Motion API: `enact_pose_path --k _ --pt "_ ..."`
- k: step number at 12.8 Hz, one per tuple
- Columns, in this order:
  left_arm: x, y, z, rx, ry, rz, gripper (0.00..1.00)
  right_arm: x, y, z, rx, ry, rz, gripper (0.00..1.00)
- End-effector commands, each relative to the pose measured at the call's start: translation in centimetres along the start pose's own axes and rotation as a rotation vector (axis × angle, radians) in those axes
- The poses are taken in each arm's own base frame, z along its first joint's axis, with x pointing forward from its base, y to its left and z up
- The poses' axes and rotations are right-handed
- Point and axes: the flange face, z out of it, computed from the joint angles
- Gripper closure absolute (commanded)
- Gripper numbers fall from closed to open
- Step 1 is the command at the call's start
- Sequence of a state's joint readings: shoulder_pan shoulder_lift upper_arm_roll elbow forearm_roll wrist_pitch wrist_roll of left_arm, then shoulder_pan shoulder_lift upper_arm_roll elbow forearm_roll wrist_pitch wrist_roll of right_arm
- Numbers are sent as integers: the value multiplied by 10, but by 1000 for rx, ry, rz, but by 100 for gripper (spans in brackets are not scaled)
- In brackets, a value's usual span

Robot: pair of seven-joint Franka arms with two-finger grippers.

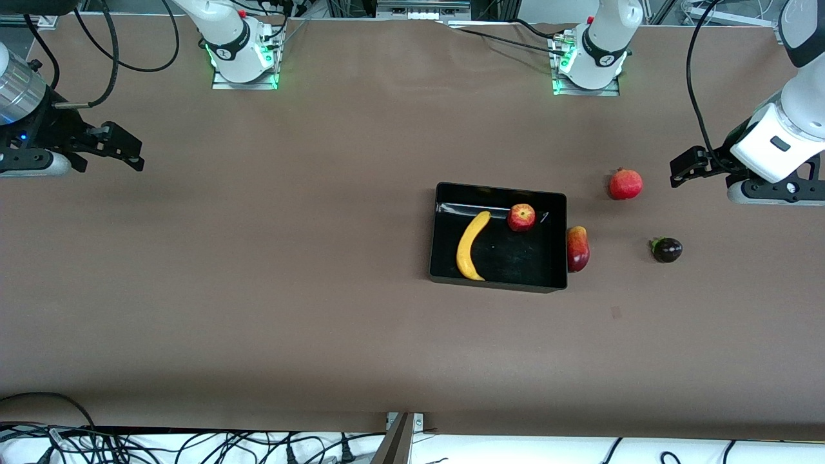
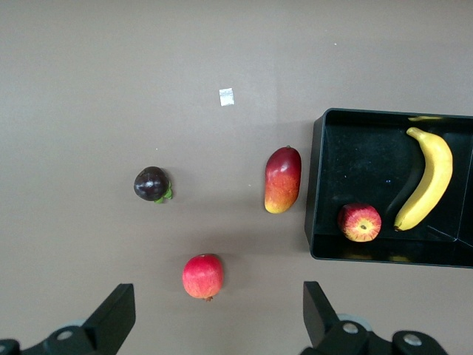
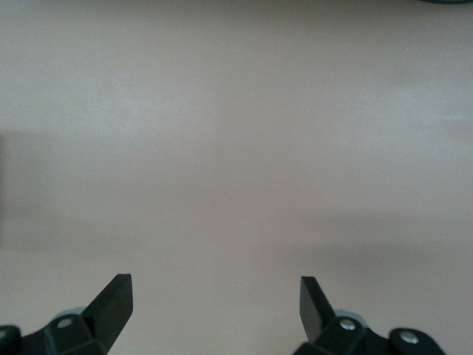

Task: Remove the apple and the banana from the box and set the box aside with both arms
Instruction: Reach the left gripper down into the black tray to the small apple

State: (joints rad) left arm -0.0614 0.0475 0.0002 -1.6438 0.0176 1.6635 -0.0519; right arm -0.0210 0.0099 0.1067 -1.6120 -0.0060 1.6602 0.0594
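Inside, banana (image 1: 471, 246) hugs the tray (image 1: 498, 281) wall; mango (image 1: 577, 249) outside.

Red pomegranate (image 1: 625, 184) sits on brown table (image 1: 258, 290), toward left arm's end. It is landmark here. Red-and-yellow mango (image 1: 577, 249) lies near pomegranate, closer to front camera, a bit toward right arm's end. Small dark purple fruit (image 1: 667, 250) with green stem lies near pomegranate too, closer to front camera, toward left arm's end. Tiny pale patch (image 1: 616, 312) on table, well apart from pomegranate, closer still to front camera.
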Motion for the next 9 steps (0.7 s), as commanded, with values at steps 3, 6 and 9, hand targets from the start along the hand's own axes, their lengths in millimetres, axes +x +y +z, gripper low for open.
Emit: enact_pose_path --k 3,6,9 --pt "0 2 -5 -15 -27 14 0 1 2 -6 -9 8 -4 0" --pt "-7 6 0 -13 -94 17 0 1 2 -6 -9 8 -5 0" --pt "-2 23 5 -22 -114 50 0 1 3 -6 -9 8 -4 0"
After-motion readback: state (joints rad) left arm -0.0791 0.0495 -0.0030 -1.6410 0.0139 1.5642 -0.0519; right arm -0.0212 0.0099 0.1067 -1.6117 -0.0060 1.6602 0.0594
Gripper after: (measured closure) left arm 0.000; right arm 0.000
